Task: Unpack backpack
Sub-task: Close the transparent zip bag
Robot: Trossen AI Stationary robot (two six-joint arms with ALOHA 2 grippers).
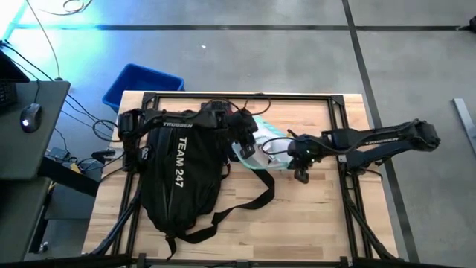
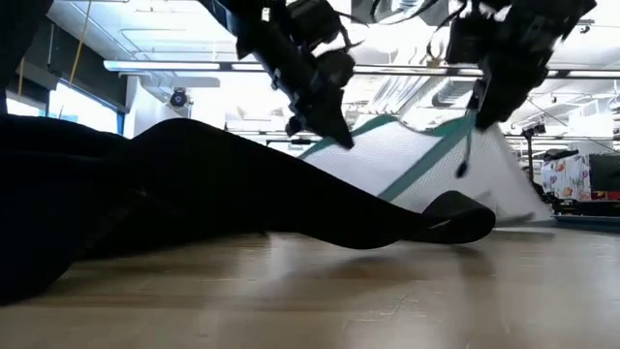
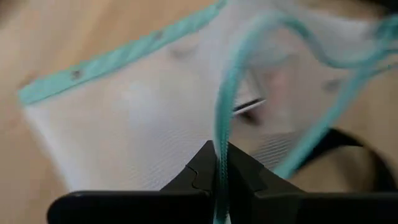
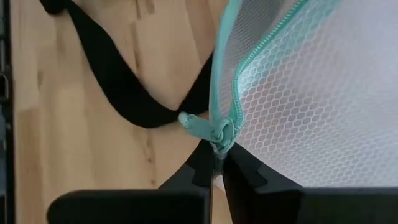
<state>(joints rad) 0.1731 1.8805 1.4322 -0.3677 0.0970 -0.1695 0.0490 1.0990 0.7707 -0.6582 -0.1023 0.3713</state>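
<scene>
The black backpack [image 1: 178,171] lies flat on the table with its white "TEAM 247" lettering up, and fills the left of the low view [image 2: 145,194]. A white mesh pouch [image 1: 256,152] with teal zipper [image 2: 417,170] and trim sits by the backpack's top end, held up between both grippers. My left gripper [image 1: 244,141] is over the pouch, shut on a teal cord. My right gripper [image 1: 299,173] reaches in from the right, shut on the pouch's zipper edge. A backpack strap [image 4: 118,87] lies on the wood under the pouch. My left gripper [image 3: 221,163] pinches a teal cord [image 3: 219,134] of the pouch between its two fingers; the cord runs on from the fingers across the mesh [image 3: 143,118]. My right gripper [image 4: 216,160] pinches the pouch's teal zipper edge right beside the zipper pull [image 4: 219,132]. The mesh [image 4: 311,93] spreads away from the fingers, raised above the wood.
Long black straps [image 1: 253,201] trail from the backpack across the near middle of the table. A blue bin [image 1: 141,83] stands past the table's far left corner. A desk with a mouse [image 1: 30,115] is to the left. Bare wood shows on the table's right half [image 1: 320,216].
</scene>
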